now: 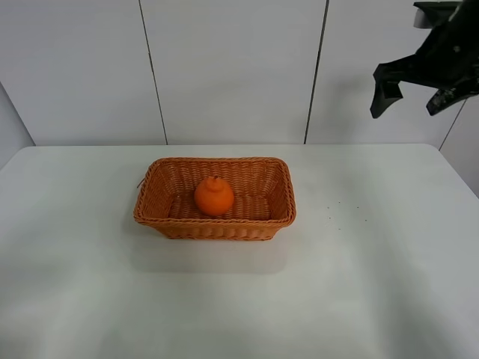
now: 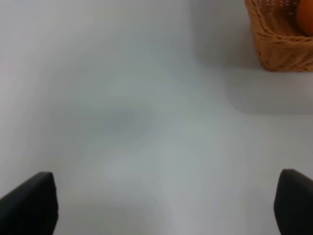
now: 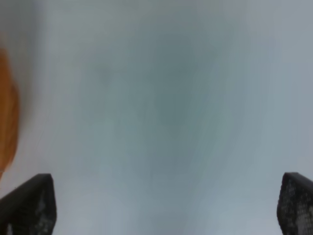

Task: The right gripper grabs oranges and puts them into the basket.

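The orange (image 1: 214, 196), round with a knob on top, lies inside the woven wicker basket (image 1: 215, 224) at the middle of the white table. My right gripper (image 1: 410, 96) is a black claw, open and empty, high in the air at the top right, far from the basket. In the right wrist view its fingers (image 3: 29, 205) are spread wide over a blurred pale surface, with a blurred orange-brown patch, which I cannot name, at one edge. My left gripper (image 2: 166, 208) is open over bare table. The basket's corner (image 2: 279, 44) and a bit of the orange (image 2: 305, 17) show in the left wrist view.
The white table (image 1: 359, 262) stretches around the basket on all sides. A white panelled wall (image 1: 232, 67) stands behind it. A few tiny dark specks (image 1: 340, 209) lie on the table to the right of the basket.
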`<state>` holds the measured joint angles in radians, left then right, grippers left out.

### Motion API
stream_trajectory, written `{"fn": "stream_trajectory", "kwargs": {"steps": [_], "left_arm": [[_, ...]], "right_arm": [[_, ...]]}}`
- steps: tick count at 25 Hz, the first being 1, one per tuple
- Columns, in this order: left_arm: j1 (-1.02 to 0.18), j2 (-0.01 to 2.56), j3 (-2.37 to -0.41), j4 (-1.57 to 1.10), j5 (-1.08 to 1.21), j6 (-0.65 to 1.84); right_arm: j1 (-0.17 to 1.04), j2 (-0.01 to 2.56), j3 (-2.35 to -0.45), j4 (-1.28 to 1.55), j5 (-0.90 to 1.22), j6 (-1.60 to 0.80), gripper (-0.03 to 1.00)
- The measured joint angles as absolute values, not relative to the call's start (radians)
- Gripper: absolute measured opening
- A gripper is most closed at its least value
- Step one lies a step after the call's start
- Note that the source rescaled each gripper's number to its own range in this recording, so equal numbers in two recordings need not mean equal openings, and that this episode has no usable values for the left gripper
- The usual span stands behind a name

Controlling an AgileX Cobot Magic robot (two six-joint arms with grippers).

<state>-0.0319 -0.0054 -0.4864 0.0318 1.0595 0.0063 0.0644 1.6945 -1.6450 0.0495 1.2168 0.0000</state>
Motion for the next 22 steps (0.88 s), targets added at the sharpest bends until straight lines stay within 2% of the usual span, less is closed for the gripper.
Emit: {"fn": "stream_trajectory", "kwargs": {"steps": [9, 13, 17, 22], "left_arm": [[-0.032, -0.005, -0.486, 0.032, 1.060, 0.006], [-0.032, -0.005, -0.486, 0.032, 1.060, 0.006], [-0.032, -0.005, -0.486, 0.032, 1.060, 0.006], [-0.032, -0.005, -0.486, 0.032, 1.060, 0.006]], "right_arm": [[0.064, 1.090, -0.948, 0.068, 1.218, 0.000, 1.00], [0.064, 0.793, -0.696, 0.068, 1.147, -0.011, 1.00], [0.064, 0.470, -0.542, 0.066, 1.071, -0.020, 1.00], [0.064, 0.145, -0.498, 0.053, 1.034, -0.019, 1.00]]}}
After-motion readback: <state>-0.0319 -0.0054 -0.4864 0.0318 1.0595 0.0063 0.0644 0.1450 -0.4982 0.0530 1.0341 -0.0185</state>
